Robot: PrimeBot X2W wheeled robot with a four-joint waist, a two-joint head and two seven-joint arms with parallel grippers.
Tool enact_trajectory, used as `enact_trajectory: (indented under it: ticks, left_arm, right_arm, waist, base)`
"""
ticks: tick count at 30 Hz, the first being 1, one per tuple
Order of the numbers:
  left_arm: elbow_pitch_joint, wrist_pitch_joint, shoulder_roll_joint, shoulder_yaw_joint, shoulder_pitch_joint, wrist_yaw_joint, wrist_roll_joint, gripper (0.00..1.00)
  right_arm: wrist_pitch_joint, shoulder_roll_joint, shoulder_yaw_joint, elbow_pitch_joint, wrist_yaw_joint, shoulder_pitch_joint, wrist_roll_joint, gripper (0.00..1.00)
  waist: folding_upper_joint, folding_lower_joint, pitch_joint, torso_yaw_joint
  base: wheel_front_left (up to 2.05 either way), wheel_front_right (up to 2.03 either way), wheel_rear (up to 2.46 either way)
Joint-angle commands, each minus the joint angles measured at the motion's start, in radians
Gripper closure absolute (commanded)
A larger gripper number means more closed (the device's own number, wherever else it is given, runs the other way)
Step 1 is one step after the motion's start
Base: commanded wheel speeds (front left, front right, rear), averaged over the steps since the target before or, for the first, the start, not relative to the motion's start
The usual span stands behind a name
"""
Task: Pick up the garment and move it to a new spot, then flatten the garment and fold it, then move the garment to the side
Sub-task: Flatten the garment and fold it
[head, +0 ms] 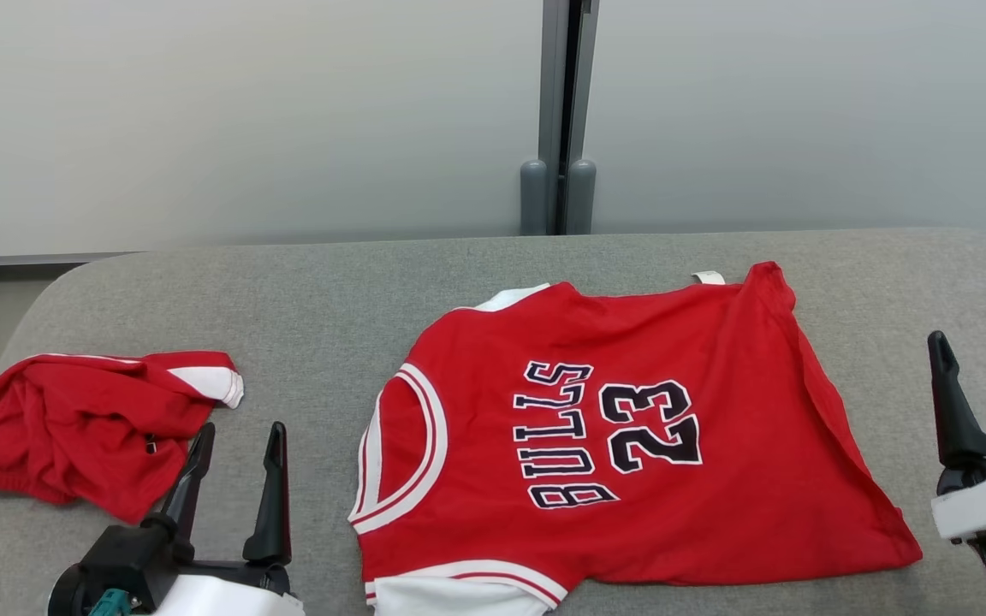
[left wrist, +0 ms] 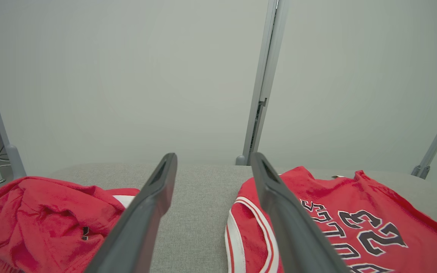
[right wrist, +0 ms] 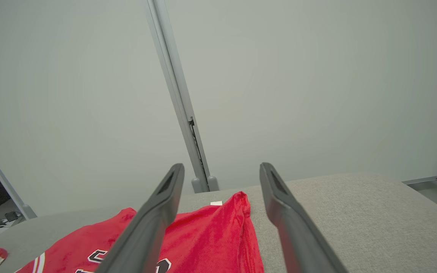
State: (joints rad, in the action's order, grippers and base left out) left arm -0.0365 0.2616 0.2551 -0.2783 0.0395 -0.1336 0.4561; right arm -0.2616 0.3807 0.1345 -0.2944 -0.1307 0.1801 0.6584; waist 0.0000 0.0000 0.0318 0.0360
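Work surface: a grey fabric-covered table (head: 288, 299) spans the lower half of the head view, with pale wall panels and a grey post (head: 557, 111) behind it.

Task item: the red jersey (head: 613, 428) lies spread out at centre to lower right of the head view. It is turned sideways, with its collar toward frame left and its hem toward frame right. "BULLS" and "23" face up, and a small white tag (head: 709, 277) shows at its upper edge. Some creases show along the right side.

A crumpled red garment (head: 74, 428) with white trim lies at the left edge, well apart from the jersey.

Left gripper (head: 241, 428): at lower left, between the two garments. Its fingers are spread wide and nothing is between them. In the left wrist view the left gripper (left wrist: 213, 157) shows bare table between its fingers, with the jersey (left wrist: 355, 212) at right.

Right gripper (head: 968, 338): at the right edge, beside the jersey hem. Its fingers are spread and hold nothing. In the right wrist view the right gripper (right wrist: 222, 167) has the jersey (right wrist: 211, 235) showing between its fingers at lower centre.
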Motion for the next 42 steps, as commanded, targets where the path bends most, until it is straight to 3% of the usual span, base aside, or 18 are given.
enact_trajectory:
  ticks: [1,8,14,38,42]
  left_arm:
    - [0.013,0.004,-0.006,0.008,0.01,-0.006,-0.015,0.0]
    - [0.043,0.003,-0.053,0.063,0.06,0.02,-0.081,0.0]
    - [0.038,0.003,-0.081,0.093,0.072,0.054,-0.115,0.0]
    - [0.025,0.002,-0.125,0.14,0.083,0.111,-0.186,0.0]
    - [0.005,-0.087,-0.118,0.132,0.095,0.119,-0.151,0.0]
  right_arm:
    - [-0.004,-0.003,-0.022,0.024,0.0,-0.027,-0.015,0.0]
    - [-0.004,-0.074,-0.07,0.159,0.0,-0.187,-0.092,0.0]
    - [-0.005,-0.105,-0.083,0.186,0.0,-0.209,-0.127,0.0]
    - [0.034,-0.094,-0.127,0.182,0.0,-0.2,-0.174,0.0]
    - [0.105,-0.079,-0.14,0.166,0.0,-0.197,-0.169,0.0]
  waist:
    - [0.0,0.0,0.002,-0.003]
    - [0.0,0.0,0.004,-0.004]
    - [0.0,0.0,-0.002,-0.002]
    - [0.0,0.0,-0.007,0.003]
    - [0.0,0.0,-0.012,0.005]
  base:
    - [0.0,0.0,0.0]
    - [0.0,0.0,0.0]
    - [0.0,0.0,0.0]
    - [0.0,0.0,0.0]
    - [0.0,0.0,0.0]
